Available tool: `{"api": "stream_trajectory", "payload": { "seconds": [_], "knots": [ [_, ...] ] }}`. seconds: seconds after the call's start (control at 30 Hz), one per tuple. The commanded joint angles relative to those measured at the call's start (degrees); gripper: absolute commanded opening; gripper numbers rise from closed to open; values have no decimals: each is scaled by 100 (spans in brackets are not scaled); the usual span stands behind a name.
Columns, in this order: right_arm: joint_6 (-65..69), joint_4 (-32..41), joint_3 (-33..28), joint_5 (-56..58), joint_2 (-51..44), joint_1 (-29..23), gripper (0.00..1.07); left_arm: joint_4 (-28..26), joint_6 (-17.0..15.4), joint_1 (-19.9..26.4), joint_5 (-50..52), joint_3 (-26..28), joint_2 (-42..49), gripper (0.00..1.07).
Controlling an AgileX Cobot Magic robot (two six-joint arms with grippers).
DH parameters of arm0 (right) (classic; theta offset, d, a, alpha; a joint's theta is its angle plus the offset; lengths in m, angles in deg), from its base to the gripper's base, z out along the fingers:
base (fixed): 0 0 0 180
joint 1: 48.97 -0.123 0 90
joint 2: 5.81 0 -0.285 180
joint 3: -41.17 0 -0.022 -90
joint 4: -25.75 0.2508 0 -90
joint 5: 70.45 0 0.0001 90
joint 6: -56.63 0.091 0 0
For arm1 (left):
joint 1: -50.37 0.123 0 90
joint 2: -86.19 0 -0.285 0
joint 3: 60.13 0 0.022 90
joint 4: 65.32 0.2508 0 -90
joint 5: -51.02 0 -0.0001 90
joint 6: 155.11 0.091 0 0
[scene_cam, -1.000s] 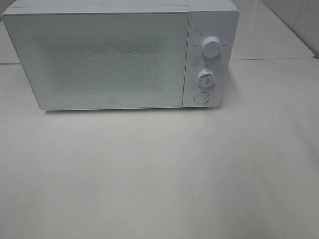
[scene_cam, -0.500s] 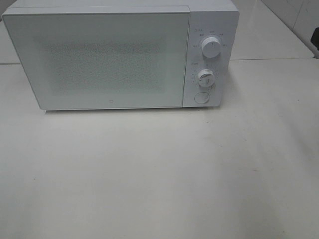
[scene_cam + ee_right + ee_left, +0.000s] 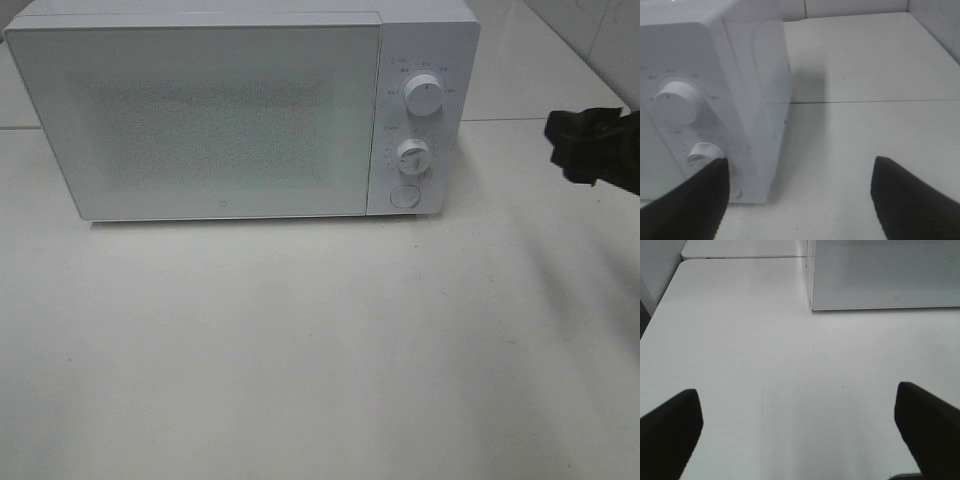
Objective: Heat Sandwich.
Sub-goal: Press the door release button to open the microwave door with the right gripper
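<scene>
Two grippers are in view and neither holds anything. The left gripper [image 3: 799,432] hangs over the bare near-left part of the white table [image 3: 320,360], its two dark fingers [image 3: 670,435] spread wide apart, with only tabletop between them; the near-left corner of the microwave [image 3: 240,110] lies well beyond it. The right gripper [image 3: 799,197] hovers at the right side of the scene, to the right of the microwave's control panel and apart from it, with its jaws also standing wide and nothing between them but table. The white microwave stands at the far side of the table, and its door [image 3: 200,120] is closed, flush with the front; the speckled window in it lets nothing inside be made out. On the panel to the right of the door sit an upper knob [image 3: 424,98], a lower knob [image 3: 412,156] below it, and a round button [image 3: 403,196] nearest the table. The sandwich shows in none of the three views, so I cannot tell where it lies.
</scene>
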Motion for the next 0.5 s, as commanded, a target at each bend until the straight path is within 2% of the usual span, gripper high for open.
{"api": "stream_trajectory", "payload": {
  "seconds": [0.03, 0.07, 0.1, 0.2, 0.23, 0.27, 0.37, 0.5],
  "knots": [
    [-115, 269, 0, -458, 350, -350, 76, 0, -23, -34, 23, -23, 120, 100],
    [-115, 269, 0, -458, 350, -350, 76, 0, -23, -34, 23, -23, 120, 100],
    [-355, 630, 0, -642, 573, -590, 76, 0, -23, -34, 23, -23, 120, 100],
    [-768, 1278, 0, -1066, 888, -917, 76, 0, -23, -34, 23, -23, 120, 100],
    [-768, 1278, 0, -1066, 888, -917, 76, 0, -23, -34, 23, -23, 120, 100],
    [-945, 1616, 0, -1358, 1106, -1129, 76, 0, -23, -34, 23, -23, 120, 100],
    [-1106, 1919, 6, -1702, 1312, -1375, 76, 0, -23, -34, 23, -23, 120, 100],
    [-1261, 2492, 6, -2664, 1902, -2063, 76, 0, -23, -34, 23, -23, 120, 100]
  ]
}}
